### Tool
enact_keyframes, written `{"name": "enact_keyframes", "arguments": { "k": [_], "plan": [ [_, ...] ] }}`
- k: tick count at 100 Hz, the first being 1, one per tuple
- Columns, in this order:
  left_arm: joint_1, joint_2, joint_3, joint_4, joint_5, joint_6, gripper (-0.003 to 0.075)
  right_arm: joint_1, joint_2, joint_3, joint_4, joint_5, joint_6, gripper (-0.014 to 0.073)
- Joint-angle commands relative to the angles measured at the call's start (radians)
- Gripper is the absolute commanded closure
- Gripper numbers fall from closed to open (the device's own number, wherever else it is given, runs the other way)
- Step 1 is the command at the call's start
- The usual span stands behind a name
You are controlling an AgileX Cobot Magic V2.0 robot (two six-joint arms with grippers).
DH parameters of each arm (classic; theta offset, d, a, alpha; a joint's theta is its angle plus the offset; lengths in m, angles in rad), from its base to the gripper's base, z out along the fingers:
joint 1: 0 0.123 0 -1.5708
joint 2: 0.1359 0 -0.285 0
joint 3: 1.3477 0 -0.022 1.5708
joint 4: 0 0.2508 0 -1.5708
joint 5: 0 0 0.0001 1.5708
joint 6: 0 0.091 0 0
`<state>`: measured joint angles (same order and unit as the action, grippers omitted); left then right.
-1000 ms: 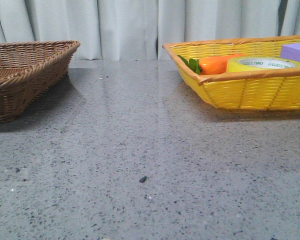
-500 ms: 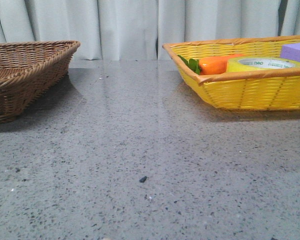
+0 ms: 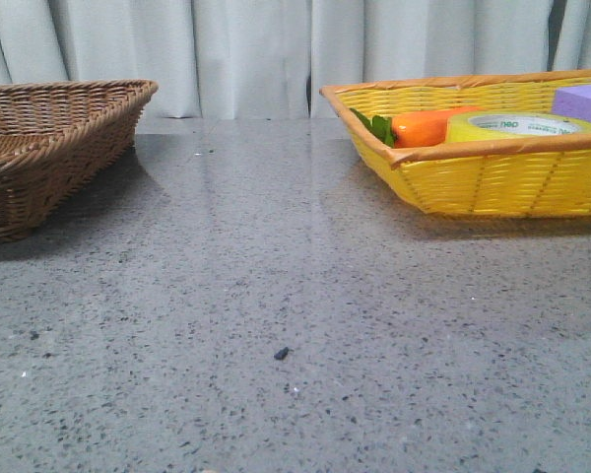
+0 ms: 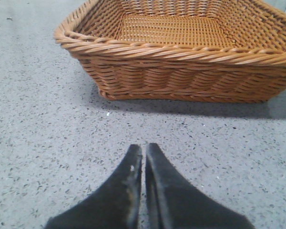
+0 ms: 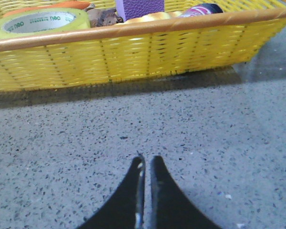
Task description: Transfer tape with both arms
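The yellow tape roll [image 3: 520, 127] with its white core and green lettering lies flat in the yellow basket [image 3: 492, 182] at the table's right; it also shows in the right wrist view [image 5: 38, 22]. My right gripper [image 5: 147, 160] is shut and empty, low over the grey table in front of the yellow basket [image 5: 133, 52]. My left gripper [image 4: 144, 148] is shut and empty, low over the table in front of the brown wicker basket [image 4: 181, 62]. Neither gripper shows in the front view.
The brown wicker basket [image 3: 49, 148] stands at the table's left and shows nothing inside. The yellow basket also holds an orange carrot with green leaves [image 3: 424, 126], a purple block [image 3: 583, 102] and other small items [image 5: 200, 9]. A curtain hangs behind.
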<state>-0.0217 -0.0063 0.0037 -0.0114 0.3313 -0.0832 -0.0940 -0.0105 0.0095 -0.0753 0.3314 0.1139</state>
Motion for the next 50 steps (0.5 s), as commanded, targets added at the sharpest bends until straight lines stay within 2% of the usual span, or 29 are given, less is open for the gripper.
{"name": "enact_keyframes", "arguments": {
  "k": [1,42,50],
  "plan": [
    [0.001,-0.029,0.010,0.000,-0.055,-0.008,0.0741,-0.009,-0.019,0.023,-0.015,-0.022,-0.007,0.0660],
    [0.001,-0.029,0.010,0.000,-0.119,-0.008,0.0741,-0.009,-0.019,0.023,-0.015,-0.041,-0.007,0.0660],
    [0.001,-0.029,0.010,0.000,-0.151,-0.008,0.0741,-0.009,-0.019,0.023,-0.015,-0.083,-0.007,0.0660]
  ]
}}
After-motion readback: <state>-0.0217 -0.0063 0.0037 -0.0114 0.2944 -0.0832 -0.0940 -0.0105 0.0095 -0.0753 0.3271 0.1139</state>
